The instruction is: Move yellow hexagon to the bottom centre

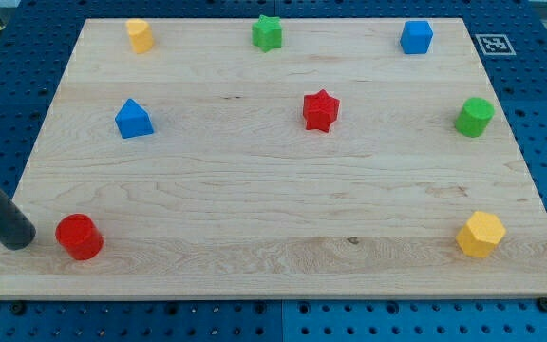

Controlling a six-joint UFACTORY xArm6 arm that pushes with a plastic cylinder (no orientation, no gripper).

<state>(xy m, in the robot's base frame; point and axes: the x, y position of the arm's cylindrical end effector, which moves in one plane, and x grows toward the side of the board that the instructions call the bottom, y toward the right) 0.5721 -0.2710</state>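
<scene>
The yellow hexagon [480,234] sits near the board's bottom right corner. My tip [17,239] rests at the board's bottom left, far to the left of the yellow hexagon. It stands just left of a red cylinder [79,237], a small gap between them. The dark rod rises from the tip toward the view's left edge.
On the wooden board [254,190] lie a second yellow block [140,35] at top left, a green star [267,32] at top centre, a blue cube [416,37] at top right, a blue house-shaped block [134,120], a red star [320,110], and a green cylinder [474,117].
</scene>
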